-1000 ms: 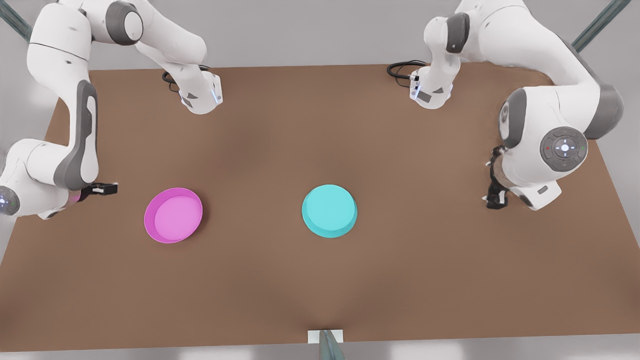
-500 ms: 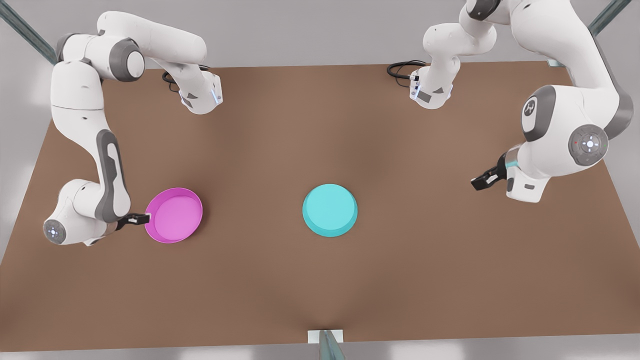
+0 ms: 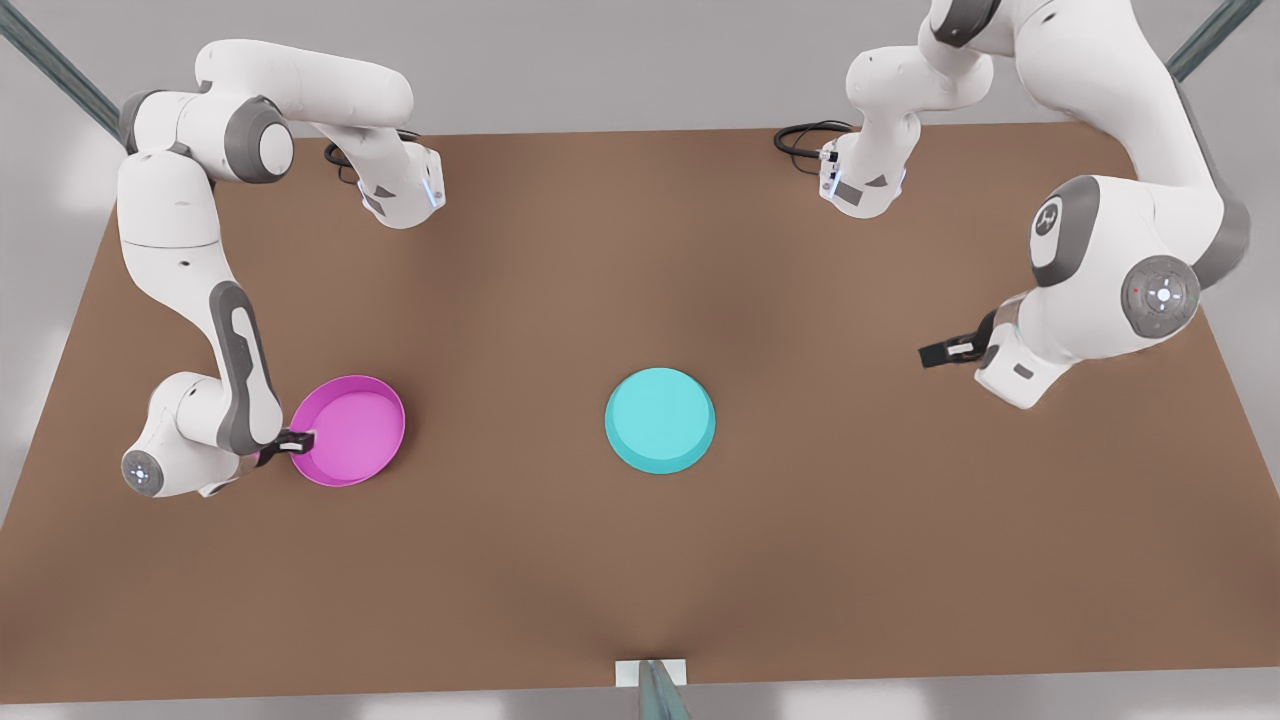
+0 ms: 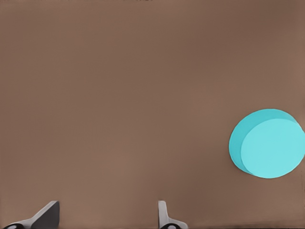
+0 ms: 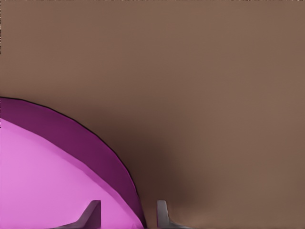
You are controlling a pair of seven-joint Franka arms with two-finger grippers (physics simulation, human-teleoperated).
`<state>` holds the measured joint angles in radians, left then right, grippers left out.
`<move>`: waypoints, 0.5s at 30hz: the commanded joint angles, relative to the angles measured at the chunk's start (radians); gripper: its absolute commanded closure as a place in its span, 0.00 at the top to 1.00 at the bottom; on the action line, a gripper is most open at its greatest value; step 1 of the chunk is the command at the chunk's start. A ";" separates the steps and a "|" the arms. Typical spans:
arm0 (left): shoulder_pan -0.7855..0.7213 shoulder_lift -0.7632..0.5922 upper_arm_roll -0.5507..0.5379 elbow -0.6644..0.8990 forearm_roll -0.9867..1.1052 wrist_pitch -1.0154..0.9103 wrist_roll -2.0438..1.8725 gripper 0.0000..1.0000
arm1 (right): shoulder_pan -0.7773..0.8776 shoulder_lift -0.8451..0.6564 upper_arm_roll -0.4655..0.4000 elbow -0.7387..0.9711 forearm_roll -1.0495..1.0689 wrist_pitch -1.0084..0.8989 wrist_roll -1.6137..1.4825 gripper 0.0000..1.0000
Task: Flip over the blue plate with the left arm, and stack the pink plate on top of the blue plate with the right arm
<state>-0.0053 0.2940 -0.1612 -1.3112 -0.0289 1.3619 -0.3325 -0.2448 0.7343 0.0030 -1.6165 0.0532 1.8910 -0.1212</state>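
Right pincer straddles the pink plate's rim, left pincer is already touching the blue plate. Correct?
Not quite. The left pincer is well apart from the blue plate, as the front view shows. The right pincer does straddle the rim of the pink plate, fingers open.

On the brown table [image 3: 640, 560] before me: two plates, one blue plate [image 3: 660, 420] and one pink plate [image 3: 350, 428]. My two arms carry two grippers, my left gripper [image 3: 935, 352] and my right gripper [image 3: 297, 439].
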 commanded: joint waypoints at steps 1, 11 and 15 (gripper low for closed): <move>0.001 -0.006 -0.006 0.001 0.000 -0.027 0.227 1.00 | -0.001 -0.001 0.000 0.001 0.000 -0.001 -0.006 0.39; -0.002 0.002 -0.004 0.044 0.020 -0.070 0.225 1.00 | -0.011 -0.023 0.040 0.106 0.026 -0.168 -0.055 0.21; -0.007 -0.006 -0.006 0.049 0.014 -0.069 0.202 1.00 | -0.008 -0.058 0.087 0.107 0.137 -0.219 -0.046 0.21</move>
<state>-0.0119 0.2918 -0.1662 -1.2601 -0.0147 1.3083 -0.2083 -0.2511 0.6834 0.0756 -1.5109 0.1458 1.7509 -0.1510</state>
